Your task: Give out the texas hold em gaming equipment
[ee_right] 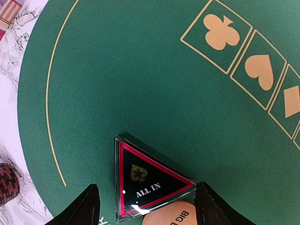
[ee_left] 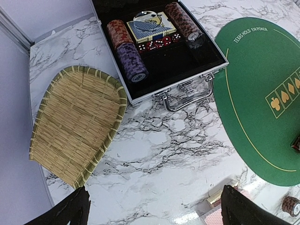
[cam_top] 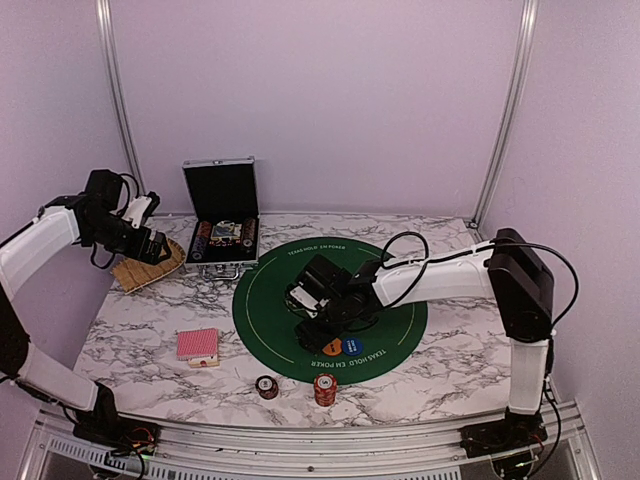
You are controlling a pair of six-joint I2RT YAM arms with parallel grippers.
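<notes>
A black triangular "ALL IN" marker button (ee_right: pixel 145 185) lies flat on the green felt mat (ee_right: pixel 140 84). My right gripper (ee_right: pixel 147 208) is open and hangs low over it, one finger on each side. An orange round button (ee_right: pixel 171 216) touches the triangle's near edge. In the top view the right gripper (cam_top: pixel 315 318) is over the mat, with the orange button (cam_top: pixel 331 347) and a blue button (cam_top: pixel 352 346) just in front of it. A red-backed card deck (cam_top: pixel 198 345), a dark chip stack (cam_top: pixel 267 387) and a red-white chip stack (cam_top: pixel 325 389) stand near the front. My left gripper (ee_left: pixel 157 212) is open and empty.
An open silver case (cam_top: pixel 222 225) with chip rows, cards and dice stands at the back. A woven bamboo tray (ee_left: pixel 75 126) lies at the far left, below my left gripper (cam_top: pixel 150 245). The marble table (cam_top: pixel 470 350) ends in a metal rail in front.
</notes>
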